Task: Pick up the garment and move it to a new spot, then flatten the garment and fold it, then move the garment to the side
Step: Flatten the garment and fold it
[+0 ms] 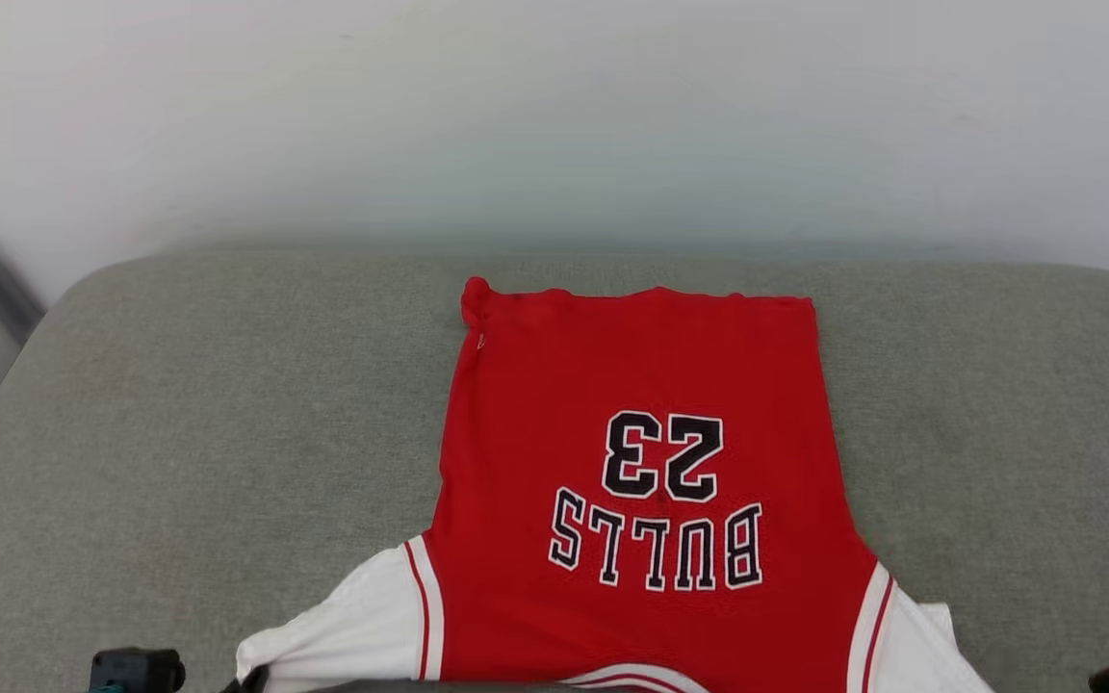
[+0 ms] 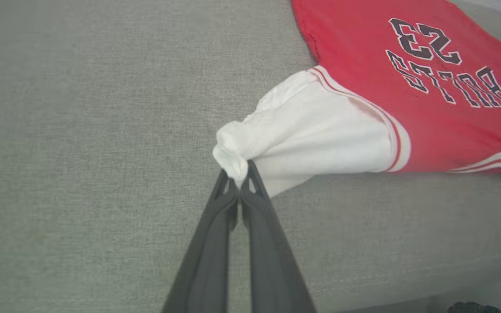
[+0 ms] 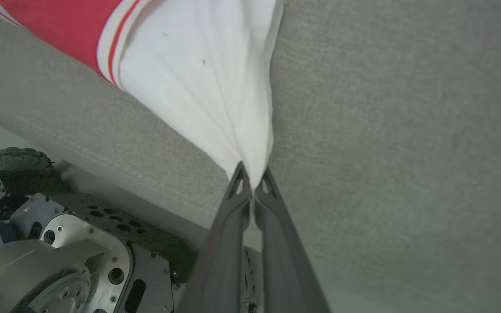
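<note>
Garment (image 1: 641,385) first: both of my hands are clenched on it. My left hand (image 2: 237,174) has its two dark fingers pressed together on the bunched tip of the white left sleeve (image 2: 320,134), and the cloth puckers into a small knot right at the fingertips. My right hand (image 3: 254,176) is pinched the same way on the tip of the white right sleeve (image 3: 198,78), which runs taut from the fingers up to its red-and-white striped seam.

From the two sleeves the red body spreads flat across the grey fabric surface (image 1: 179,433), chest side up. The black-and-white lettering (image 1: 656,500), "BULLS" and "23", reads upside down from my head. The striped collar (image 1: 631,679) sits at the near edge of the surface and the sleeves lie along that same edge. The hem (image 1: 651,296) points to the far edge, its corner on my left curled into a small lump. The whole garment lies a little to the right of the surface's middle.

Beyond the far edge of the surface stands a pale wall (image 1: 554,115). Below the near edge, beside my right hand, part of my wheeled base (image 3: 59,252) shows: metal plates and a ribbed tyre.
</note>
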Motion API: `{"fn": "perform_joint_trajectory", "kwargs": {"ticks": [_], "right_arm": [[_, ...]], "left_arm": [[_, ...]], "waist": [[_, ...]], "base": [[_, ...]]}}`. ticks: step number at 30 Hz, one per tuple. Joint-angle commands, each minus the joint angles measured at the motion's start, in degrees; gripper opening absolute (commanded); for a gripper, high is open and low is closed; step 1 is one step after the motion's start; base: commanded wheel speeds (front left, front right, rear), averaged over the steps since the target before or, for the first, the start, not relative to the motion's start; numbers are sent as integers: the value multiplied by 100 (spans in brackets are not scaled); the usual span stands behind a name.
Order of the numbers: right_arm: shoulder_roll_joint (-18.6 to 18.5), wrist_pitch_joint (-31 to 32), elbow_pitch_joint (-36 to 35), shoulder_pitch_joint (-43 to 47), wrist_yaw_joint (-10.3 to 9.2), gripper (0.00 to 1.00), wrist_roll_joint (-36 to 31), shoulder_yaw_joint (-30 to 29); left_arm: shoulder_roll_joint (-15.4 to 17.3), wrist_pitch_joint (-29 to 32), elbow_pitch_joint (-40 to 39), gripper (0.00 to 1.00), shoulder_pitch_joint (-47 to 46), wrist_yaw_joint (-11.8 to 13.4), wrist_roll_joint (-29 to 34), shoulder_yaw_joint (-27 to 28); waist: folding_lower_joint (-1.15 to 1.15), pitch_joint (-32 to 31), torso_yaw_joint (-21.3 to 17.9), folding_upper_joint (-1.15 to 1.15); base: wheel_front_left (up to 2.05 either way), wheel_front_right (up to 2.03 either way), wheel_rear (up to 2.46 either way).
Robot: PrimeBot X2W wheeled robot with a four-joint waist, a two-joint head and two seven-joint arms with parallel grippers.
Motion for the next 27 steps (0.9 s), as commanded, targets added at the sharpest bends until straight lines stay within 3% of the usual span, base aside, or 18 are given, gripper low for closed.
{"fn": "perform_joint_trajectory", "kwargs": {"ticks": [1, 6, 7, 8, 9, 15, 20, 24, 27], "right_arm": [[57, 212, -199, 323, -6, 0, -81, -158], [259, 695, -689, 668, -6, 0, -332, -612], [302, 773, -766, 659, -6, 18, -399, -701], [328, 843, -878, 615, -6, 66, -479, -761], [355, 884, -983, 527, -6, 100, -542, -854], [360, 973, -1568, -348, -6, 100, -862, -1587], [119, 1263, -1774, -1833, -6, 100, -1003, -1873], [-86, 1960, -1555, -3230, -6, 100, -929, -1629], [-170, 2818, -1230, -4269, -5, 100, -843, -1333]], "left_arm": [[49, -33, -73, 0, 103, 80, -16, -5], [-12, -7, -215, 0, 65, 130, 29, -41], [-22, 12, -225, 0, 15, 128, 79, -53], [-33, 35, -227, 0, -34, 127, 123, -76], [-51, 40, -232, 0, -85, 137, 156, -81], [-121, 10, -370, 0, -420, 162, 348, 6], [-185, -50, -654, 0, -790, 219, 597, 147], [-206, -59, -842, 0, -1158, 282, 933, 167], [-247, -72, -990, 0, -1393, 325, 1130, 190]], "waist": [[2, 13, 25, 0], [2, 74, 53, 0], [2, 95, 56, 0], [2, 122, 57, 0], [2, 153, 57, 0], [2, 646, 123, 0], [2, 1321, 304, 0], [2, 1873, 501, 0], [2, 2285, 657, 0]], "base": [[0, 0, 0], [0, 0, 0], [0, 0, 0], [0, 0, 0], [0, 0, 0], [0, 0, 0], [0, 0, 0], [0, 0, 0], [0, 0, 0]]}}
